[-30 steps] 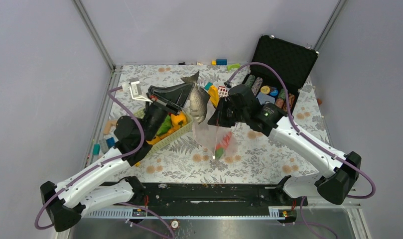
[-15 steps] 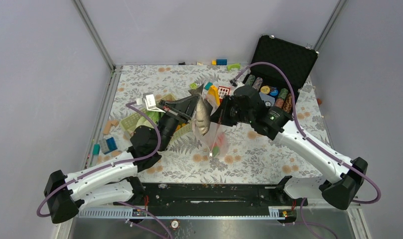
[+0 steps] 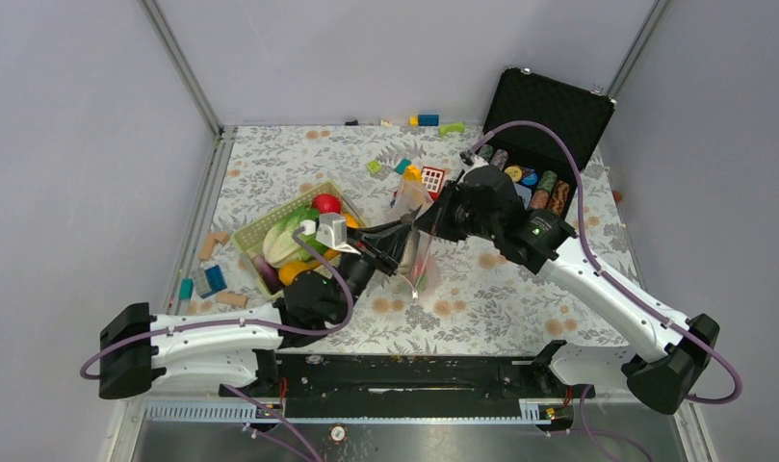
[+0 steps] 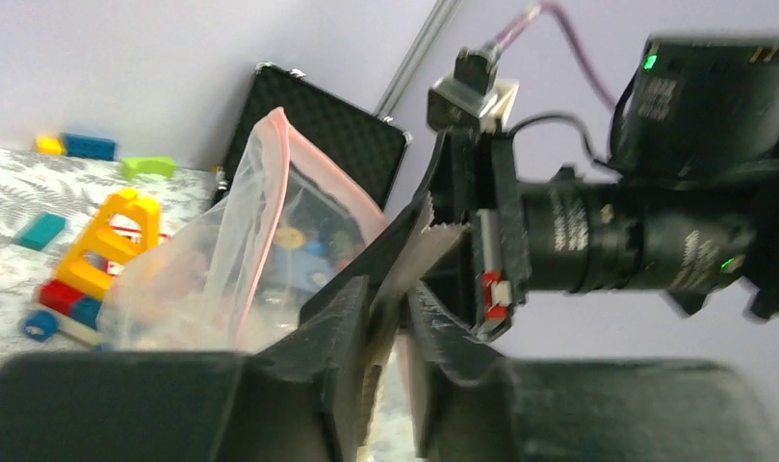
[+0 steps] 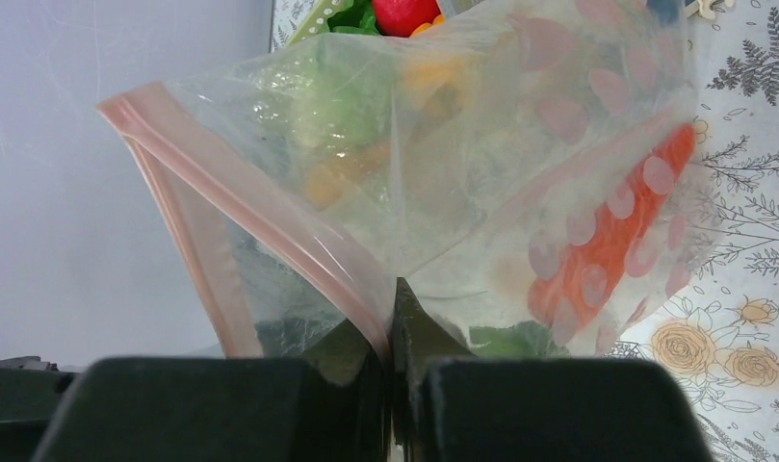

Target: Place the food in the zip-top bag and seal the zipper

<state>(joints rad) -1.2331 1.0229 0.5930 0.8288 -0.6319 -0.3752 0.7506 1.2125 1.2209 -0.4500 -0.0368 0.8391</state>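
Observation:
The clear zip-top bag (image 3: 422,262) hangs upright over the table, its mouth open. My right gripper (image 5: 395,289) is shut on the pink-red zipper (image 5: 270,223) at one corner of the mouth; from above the right gripper (image 3: 433,218) is at the bag's top. An orange carrot (image 5: 607,241) and a green piece (image 5: 506,339) lie inside the bag. My left gripper (image 4: 390,289) reaches into the mouth, its jaws a slit apart around the thin edge of a grey toy fish (image 4: 409,252). More food stays in the green basket (image 3: 260,229): a red round piece (image 3: 325,203) and leafy pieces (image 3: 284,241).
An open black case (image 3: 549,101) with poker chip stacks stands at the back right. A yellow toy house (image 3: 414,175) sits just behind the bag. Loose building blocks (image 3: 212,279) lie left of the basket, and more blocks (image 3: 428,120) along the back edge.
My left arm swung right and down from above the basket, carrying the fish into the bag's mouth. The basket's food is uncovered. The right gripper kept its hold on the zipper.

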